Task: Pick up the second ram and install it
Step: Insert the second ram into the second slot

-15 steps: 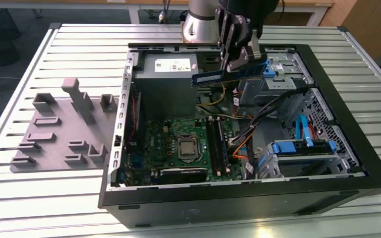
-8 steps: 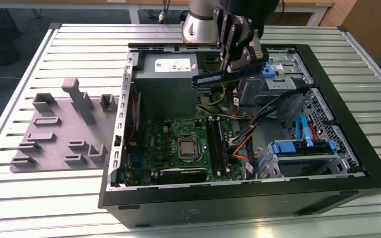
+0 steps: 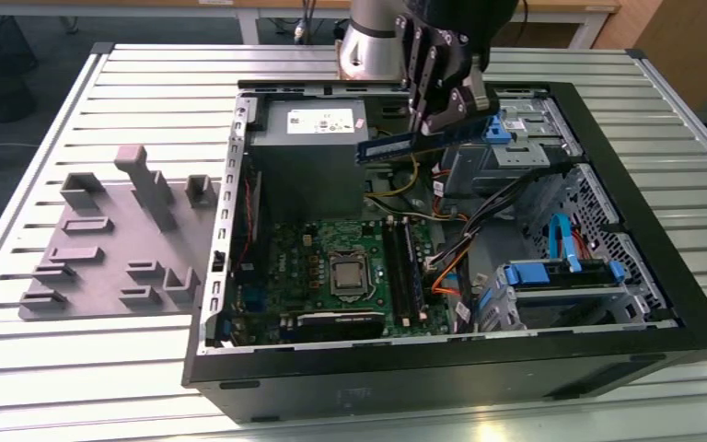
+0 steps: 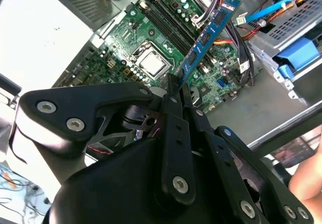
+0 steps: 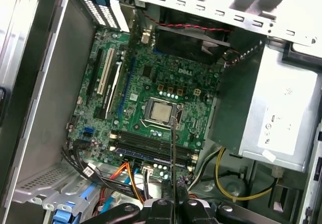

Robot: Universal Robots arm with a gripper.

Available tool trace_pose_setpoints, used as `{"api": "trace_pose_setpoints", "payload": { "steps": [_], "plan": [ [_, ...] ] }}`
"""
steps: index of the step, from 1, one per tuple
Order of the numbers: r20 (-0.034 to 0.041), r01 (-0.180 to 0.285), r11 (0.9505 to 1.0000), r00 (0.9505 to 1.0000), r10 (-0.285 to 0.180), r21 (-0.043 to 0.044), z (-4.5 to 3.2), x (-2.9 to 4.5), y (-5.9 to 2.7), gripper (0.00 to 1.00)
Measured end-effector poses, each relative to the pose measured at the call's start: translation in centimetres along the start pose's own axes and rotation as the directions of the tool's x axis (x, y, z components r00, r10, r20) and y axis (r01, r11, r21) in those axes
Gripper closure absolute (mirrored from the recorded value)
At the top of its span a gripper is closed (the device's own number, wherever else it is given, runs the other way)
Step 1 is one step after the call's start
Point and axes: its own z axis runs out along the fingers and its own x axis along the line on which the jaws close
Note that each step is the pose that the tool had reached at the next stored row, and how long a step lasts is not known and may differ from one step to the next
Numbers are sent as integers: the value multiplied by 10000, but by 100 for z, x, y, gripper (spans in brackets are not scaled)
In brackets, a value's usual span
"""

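So the claw (image 3: pixel 449 118) is clamped shut on the second ram (image 3: pixel 418 143), pinching it near the middle so the blue stick pokes out from the fingertips toward the exterior view's left and right, hanging in the air above the power supply (image 3: pixel 308 152) edge and well clear of the board. In the second wrist view the claw (image 4: pixel 177 90) has the stick (image 4: pixel 207 32) running straight away from the fingers, long axis aimed out over the motherboard (image 4: pixel 151 48), chips facing sideways, so it's held on edge. The thing that matters: the memory slots (image 3: pixel 400 262) sit lower down in the case (image 3: pixel 648 267), toward the camera from where the claw hangs in the exterior view, next to the CPU socket (image 3: pixel 347 273). In the first wrist view the stick shows as a thin edge-on line (image 5: pixel 173 148) crossing over the dark slots (image 5: pixel 151 146), so my guess is its long axis isn't lined up with them yet, more across than along. Around it there's a cable bundle (image 3: pixel 489 216) between the slots and the drive cage (image 3: pixel 562 281), plus yellow wires (image 5: pixel 221 176) near the power supply, which look like the stuff most likely to snag. A grey parts tray (image 3: pixel 121 244) sits on the counter (image 3: pixel 34 368) outside the case.
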Motion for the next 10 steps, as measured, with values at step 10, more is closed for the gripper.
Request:
{"api": "trace_pose_setpoints", "payload": {
  "steps": [10],
  "plan": [
    [43, -1813, 9834, 9834, 1813, 22, 17, 0, -1, 86]
  ]
}}
